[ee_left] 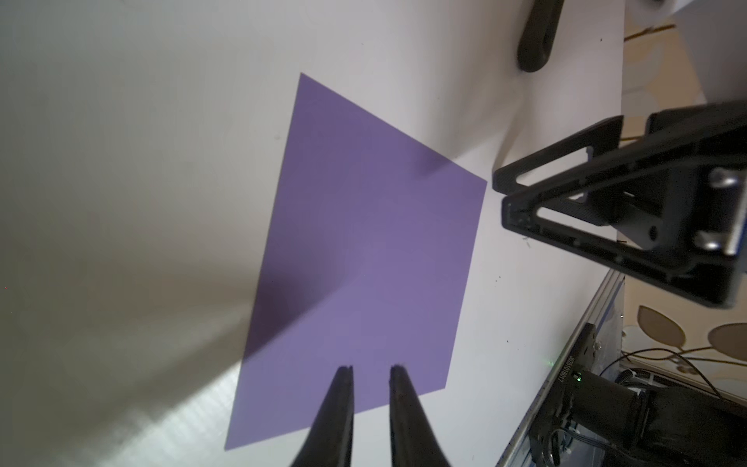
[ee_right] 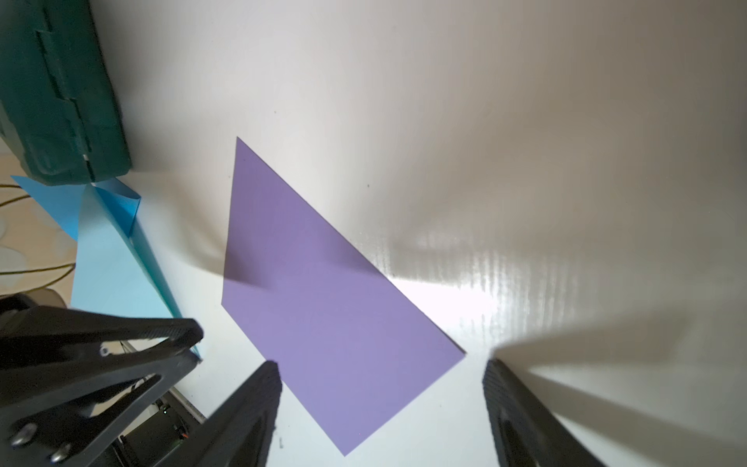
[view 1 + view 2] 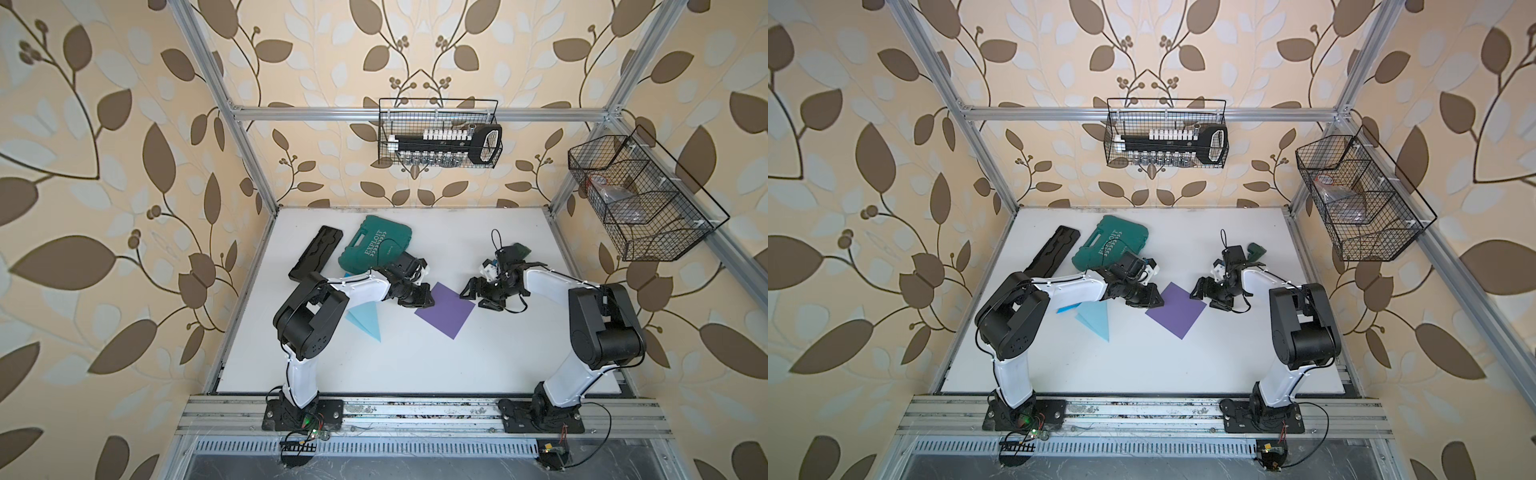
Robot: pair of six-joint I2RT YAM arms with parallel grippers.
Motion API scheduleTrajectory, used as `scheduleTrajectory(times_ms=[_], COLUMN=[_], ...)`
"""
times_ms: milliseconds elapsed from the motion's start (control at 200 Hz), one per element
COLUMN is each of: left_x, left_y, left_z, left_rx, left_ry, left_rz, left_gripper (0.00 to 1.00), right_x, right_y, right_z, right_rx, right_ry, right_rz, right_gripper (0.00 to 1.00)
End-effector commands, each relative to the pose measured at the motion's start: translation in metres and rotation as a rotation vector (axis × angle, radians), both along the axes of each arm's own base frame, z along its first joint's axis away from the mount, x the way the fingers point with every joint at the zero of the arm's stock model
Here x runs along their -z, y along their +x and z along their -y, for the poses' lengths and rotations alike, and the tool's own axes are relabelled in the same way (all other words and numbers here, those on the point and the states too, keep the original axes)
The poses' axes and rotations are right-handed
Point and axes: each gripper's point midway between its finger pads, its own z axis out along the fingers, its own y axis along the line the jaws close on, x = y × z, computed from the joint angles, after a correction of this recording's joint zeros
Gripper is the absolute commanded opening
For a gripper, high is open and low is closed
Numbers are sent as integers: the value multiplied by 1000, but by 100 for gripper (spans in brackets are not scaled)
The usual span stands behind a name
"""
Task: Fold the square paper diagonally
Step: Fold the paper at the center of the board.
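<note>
Purple square paper (image 3: 445, 309) lies flat, unfolded, on counter (image 3: 415, 365) between arms. Left end effector (image 1: 371, 368), narrowly apart, over one corner; right end effector (image 2: 382, 366) spread wide beside opposite corner. Pinch your corner cleanly, carry it squarely onto its opposite

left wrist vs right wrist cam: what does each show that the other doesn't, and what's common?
Only left wrist: the left gripper seen along its own fingers, a narrow gap between them, tips over the purple paper near one edge; the right gripper seen side-on, just off a paper corner.
Only right wrist: the green case and the blue folded paper beside it; the right fingers spread wide with a paper edge between them.
Both: the purple paper lying flat and unfolded on the white table, and both grippers, neither holding it.
</note>
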Motion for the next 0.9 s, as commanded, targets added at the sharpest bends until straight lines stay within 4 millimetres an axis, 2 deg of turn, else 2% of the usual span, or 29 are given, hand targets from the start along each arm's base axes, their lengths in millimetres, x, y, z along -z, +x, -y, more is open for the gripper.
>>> scheduleTrajectory(times_ms=[0, 205, 375, 505, 595, 895], left_x=[-2, 19, 35, 48, 54, 58], left_y=[4, 1, 1, 0, 1, 2], left_z=[11, 9, 7, 5, 1, -2], left_rx=[35, 41, 41, 43, 42, 40], left_ry=[-32, -9, 24, 51, 85, 106], left_rz=[20, -8, -25, -54, -56, -57], left_gripper=[18, 17, 16, 16, 15, 15], right_x=[11, 18, 17, 8, -2, -29], right_y=[-1, -8, -20, -25, -26, -22], right_z=[-2, -12, -29, -44, -55, -90], right_rx=[7, 23, -6, -43, -72, -110], right_ry=[14, 88, 164, 228, 280, 449], right_rz=[-38, -74, -100, -82, -50, 9], right_gripper=[79, 76, 76, 77, 83, 90])
